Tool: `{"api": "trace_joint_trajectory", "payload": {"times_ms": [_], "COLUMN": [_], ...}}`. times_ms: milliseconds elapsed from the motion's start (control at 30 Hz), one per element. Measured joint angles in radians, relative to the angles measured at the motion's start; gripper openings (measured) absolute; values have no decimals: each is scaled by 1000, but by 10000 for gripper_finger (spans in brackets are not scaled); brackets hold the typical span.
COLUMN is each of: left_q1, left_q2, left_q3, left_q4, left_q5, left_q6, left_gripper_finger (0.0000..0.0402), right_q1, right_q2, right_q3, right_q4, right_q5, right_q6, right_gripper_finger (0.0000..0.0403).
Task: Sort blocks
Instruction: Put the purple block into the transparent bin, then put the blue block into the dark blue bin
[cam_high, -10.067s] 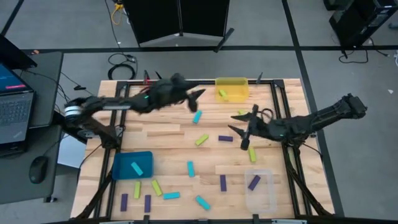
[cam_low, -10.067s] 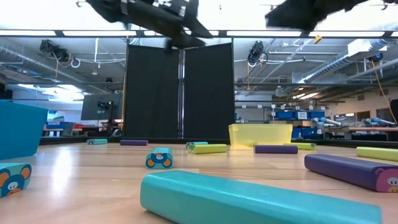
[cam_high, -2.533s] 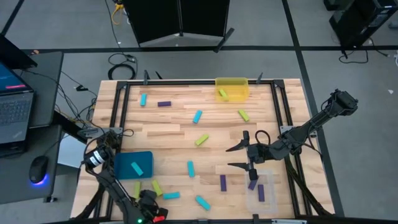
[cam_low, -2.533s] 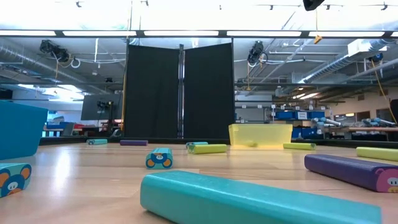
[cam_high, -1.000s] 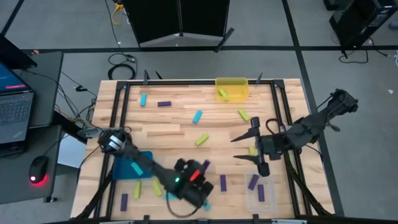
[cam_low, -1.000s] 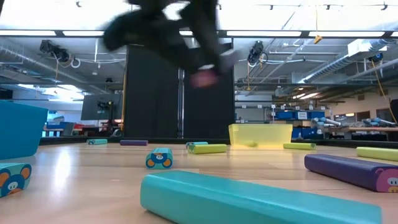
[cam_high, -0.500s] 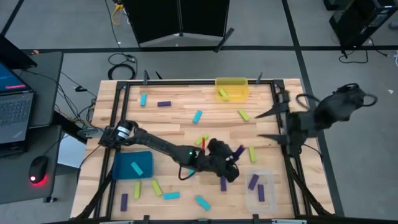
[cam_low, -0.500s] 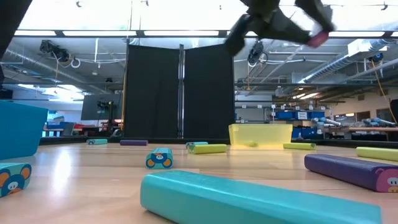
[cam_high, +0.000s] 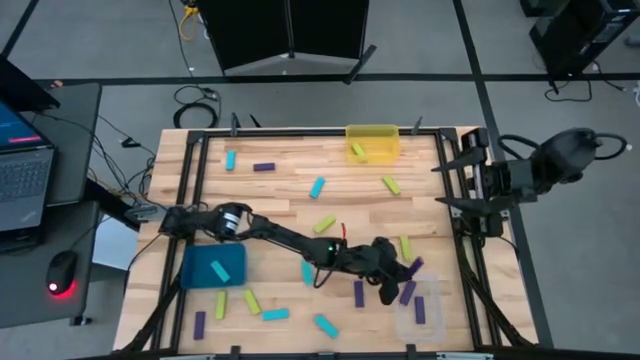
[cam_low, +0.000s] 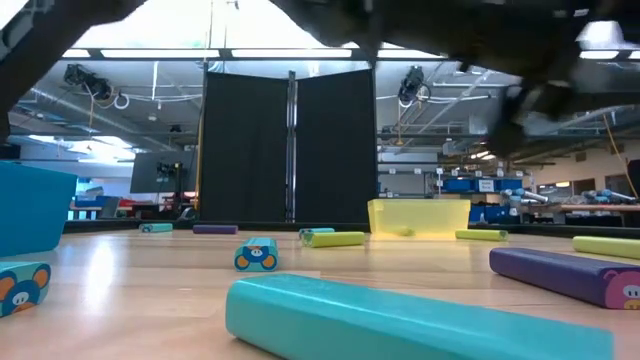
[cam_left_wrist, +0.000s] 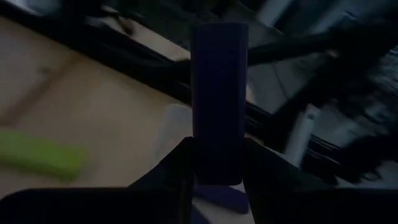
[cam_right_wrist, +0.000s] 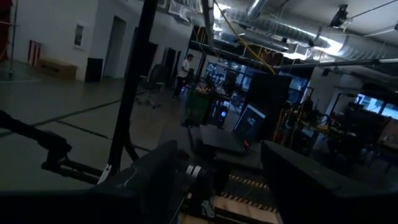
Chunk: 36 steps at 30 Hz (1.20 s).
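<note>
Cyan, dark purple and yellow-green blocks lie scattered flat on the wooden table. My left gripper reaches across to the near right part, just left of the clear bin, and is shut on a dark purple block. Two purple blocks lie in that bin. The teal bin holds a cyan block; the yellow bin holds a yellow-green block. My right gripper stands open at the table's right edge, touching nothing. My left gripper pinches the dark purple block between its two fingers, gripping one end. The block's length runs on beyond the fingertips, and it is lifted clear of the table, over the clear bin's edge.
A yellow-green block and a purple block lie close to the left gripper. Cyan and purple blocks fill the low view's foreground. The black frame rails border the table. People and equipment show in the room behind.
My left gripper has swept from the near middle of the table toward the right, carrying the purple block up to the clear bin. My right gripper, still open, has drawn back from the clear bin toward the right and far edge.
</note>
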Motion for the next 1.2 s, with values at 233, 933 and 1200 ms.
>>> {"api": "trace_joint_trajectory", "payload": {"times_ms": [233,933,1200], "left_q1": [-5,-44,-97], "left_q2": [145,152,0], "left_q3": [276,363,363], "left_q4": [-264,-387,-588], "left_q5": [64,18,-376], "left_q6": [55,238,359], "left_gripper_finger": [118,248,232], "right_q1": [0,0,0], "right_q2": [13,19,60], "right_q3": [0,-1,-20], "right_q4": [-11,-45,-141], "right_q5": [2,2,3], "right_q6": [2,27,95], "right_gripper_finger": [243,241,242]}}
